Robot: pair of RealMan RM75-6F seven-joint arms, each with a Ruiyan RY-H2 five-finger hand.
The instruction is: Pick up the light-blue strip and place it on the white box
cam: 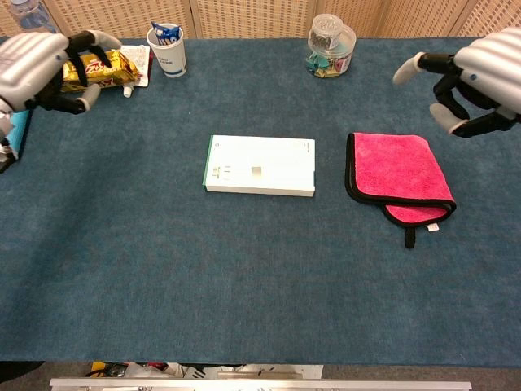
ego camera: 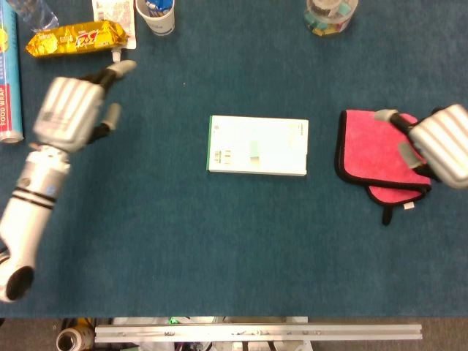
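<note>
One flat white cardboard box, one folded pink cloth, one white paper cup, one clear glass jar, one yellow snack bag.

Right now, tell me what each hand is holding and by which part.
Nothing is held. The left hand and right hand are both empty, fingers apart; the light-blue strip lies on the white box.

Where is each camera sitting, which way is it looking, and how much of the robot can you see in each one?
Head view: sits high, looks almost straight down on the table; shows the left hand with its forearm and the right hand at the edge, over the pink cloth.
Chest view: sits lower, looks forward and down across the table to a back wall; shows only both hands at the upper corners.
Both share the white box with the light-blue strip on it, and the cloth.
</note>
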